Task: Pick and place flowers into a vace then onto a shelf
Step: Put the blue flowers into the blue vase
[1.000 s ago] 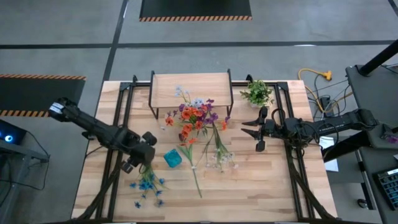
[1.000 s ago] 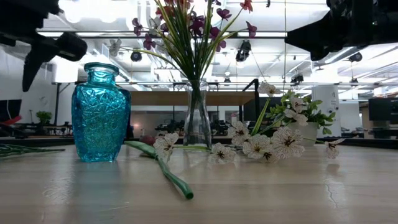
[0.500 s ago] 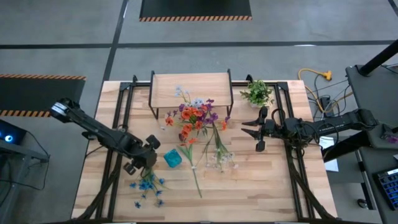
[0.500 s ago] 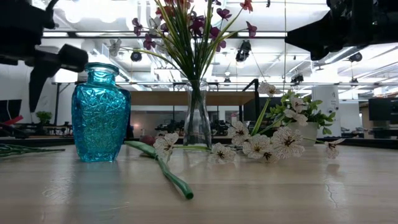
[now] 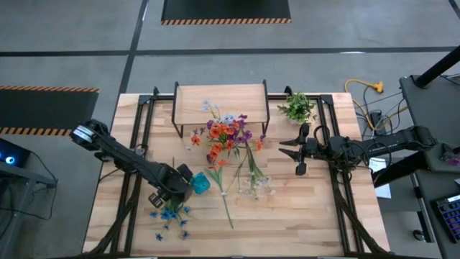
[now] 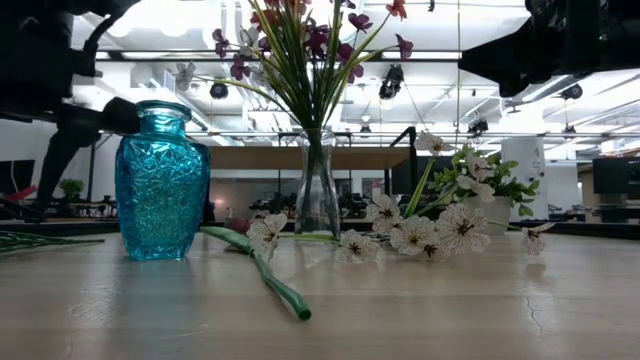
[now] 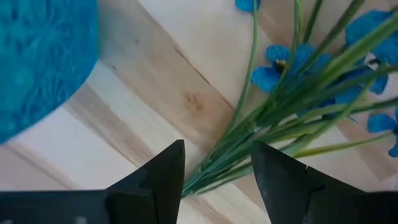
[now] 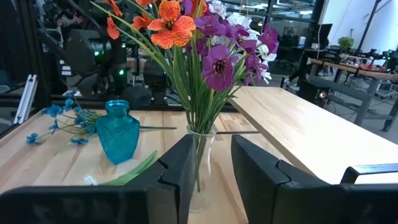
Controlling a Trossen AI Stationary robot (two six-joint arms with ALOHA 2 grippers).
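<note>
We saw the left gripper [image 5: 172, 193] low beside the blue vase [image 5: 200, 183], fingers parted over the blue flowers' [image 5: 169, 216] stems on the table; it had swung in toward them. The right gripper [image 5: 286, 150] waited, narrowly parted, empty

Bright even overhead light; low view backlit, ceiling glare.

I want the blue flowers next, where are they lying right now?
In the high view the blue flowers lie flat near the table's front left, just in front of the left claw and the blue vase.
</note>
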